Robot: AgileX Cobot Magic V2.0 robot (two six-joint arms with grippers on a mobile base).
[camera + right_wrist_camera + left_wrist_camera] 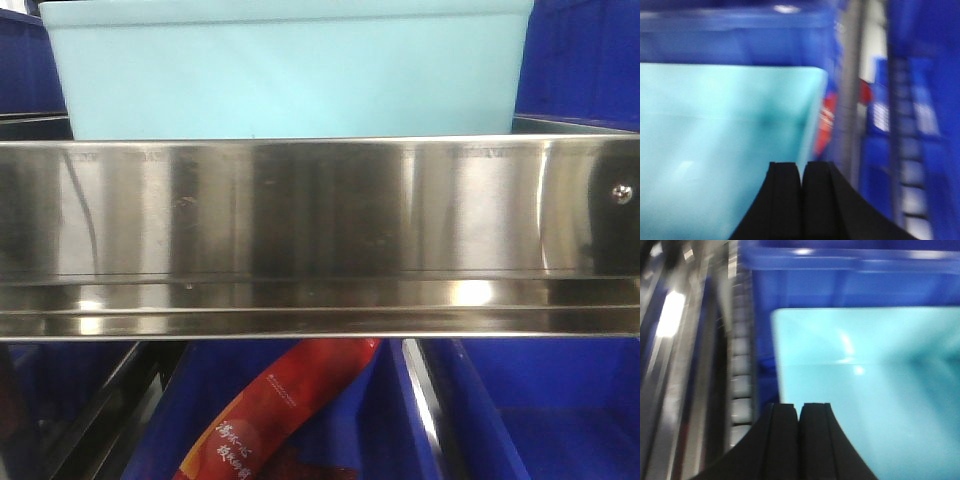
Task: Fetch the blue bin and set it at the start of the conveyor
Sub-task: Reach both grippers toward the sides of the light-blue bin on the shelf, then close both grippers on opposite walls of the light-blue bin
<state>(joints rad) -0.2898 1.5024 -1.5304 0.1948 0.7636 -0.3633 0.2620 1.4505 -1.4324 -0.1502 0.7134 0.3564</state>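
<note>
The blue bin [290,80], a pale cyan tub, stands on a shelf behind a steel rail, filling the top of the front view. Neither gripper shows in that view. In the left wrist view my left gripper [800,406] hovers over the bin's [865,390] left rim. It is shut, black fingers pressed together with nothing visible between them. In the right wrist view my right gripper [801,165] is shut in the same way, over the bin's [715,140] right rim. The bin's inside looks bare. Both wrist views are blurred. The conveyor start is out of view.
A shiny stainless-steel shelf rail [320,220] crosses the front view below the bin. Dark blue crates flank it [580,60] and fill the lower shelf [540,420], one holding a red packet [270,420]. Another dark blue crate [850,280] stands behind the bin.
</note>
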